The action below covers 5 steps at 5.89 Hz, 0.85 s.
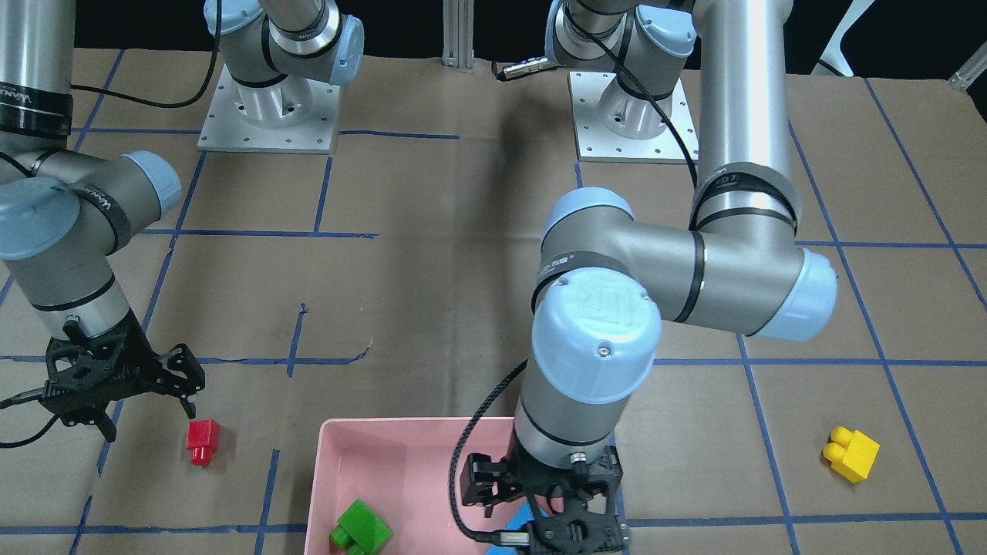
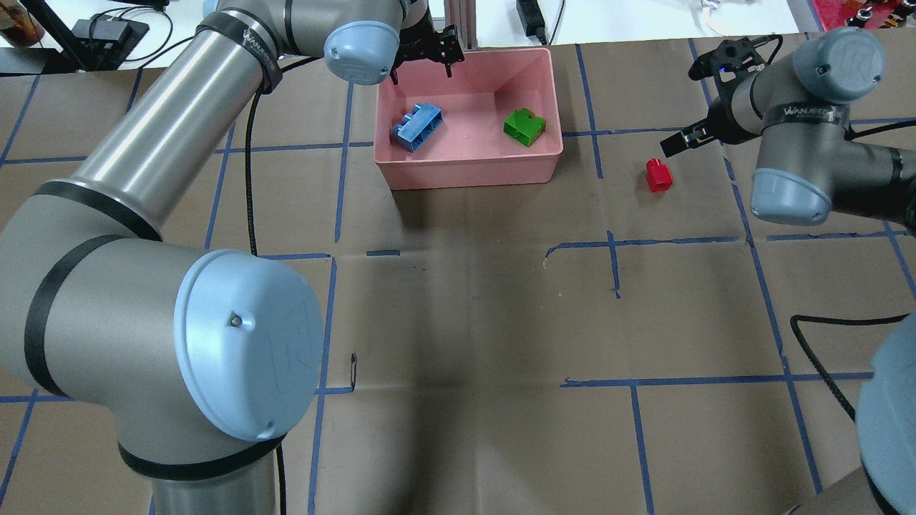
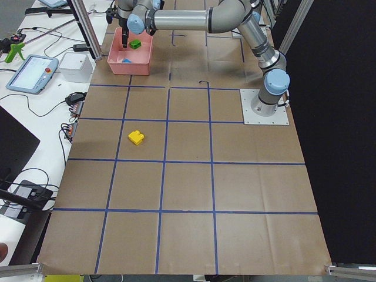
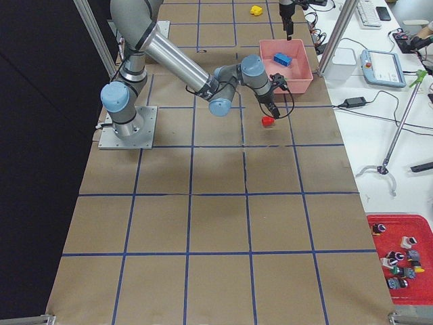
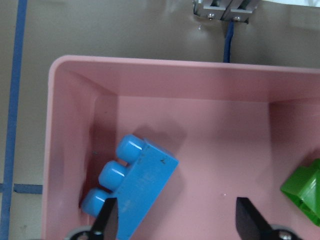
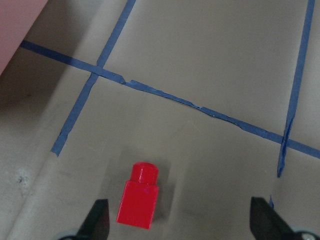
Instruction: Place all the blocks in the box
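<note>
Hovering our left gripper (image 5: 177, 222) over the box (image 2: 472, 168), we are holding its jaws wide apart with nothing between them. The blue block (image 2: 416, 127) is lying loose on the box floor just below, close to the side wall at this arm's end. We are judging that the gripper is sitting here because this end of the box is its natural drop spot.

We are poising our right gripper (image 6: 181, 222) above the red block (image 6: 139, 197). That block is lying on the table (image 2: 458, 300) outside the box, near its other end but not touching it. The fingers are spread wide and gripping nothing. In the wrist view the block is showing nearer one fingertip than the other. We are taking the wide spread as room for the fingers to come down on either side of the block, though the gripper is looking a little off-centre for that.

The box is holding two of the four blocks: the blue one at one end and the green block (image 2: 524, 127) at the other, apart from each other. The red block and the yellow block (image 1: 850, 453) are lying outside it. The yellow one is sitting well apart from the box on the left arm's side, with neither gripper near it. We are reckoning the task about half done.
</note>
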Each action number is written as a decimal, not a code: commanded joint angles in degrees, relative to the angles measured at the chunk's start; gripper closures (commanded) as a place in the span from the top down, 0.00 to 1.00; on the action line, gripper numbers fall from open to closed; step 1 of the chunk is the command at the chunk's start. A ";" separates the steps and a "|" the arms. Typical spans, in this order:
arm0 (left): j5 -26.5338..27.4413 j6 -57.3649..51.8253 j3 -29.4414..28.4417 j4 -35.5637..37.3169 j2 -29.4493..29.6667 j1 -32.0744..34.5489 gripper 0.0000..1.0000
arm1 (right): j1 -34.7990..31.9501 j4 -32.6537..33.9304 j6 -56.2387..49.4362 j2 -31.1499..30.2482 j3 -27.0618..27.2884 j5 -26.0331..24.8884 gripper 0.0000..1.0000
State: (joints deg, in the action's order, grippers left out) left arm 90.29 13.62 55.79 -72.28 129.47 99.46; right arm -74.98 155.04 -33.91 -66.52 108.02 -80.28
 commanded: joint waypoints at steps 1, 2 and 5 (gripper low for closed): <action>0.15 -3.58 5.17 -7.69 -9.54 -8.10 1.00 | -0.08 0.79 1.83 3.57 0.18 -0.23 0.98; 0.15 -9.43 11.30 -7.09 -13.33 -12.67 0.99 | -0.25 0.96 1.92 4.90 0.09 0.21 0.95; -0.47 -31.78 18.13 -6.56 -16.63 -31.38 0.99 | -1.74 4.03 4.45 6.31 0.35 -0.14 0.95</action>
State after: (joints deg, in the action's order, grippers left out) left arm 89.99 -8.05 73.15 -78.84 112.63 73.88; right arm -76.10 158.22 -30.82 -60.76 108.35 -80.35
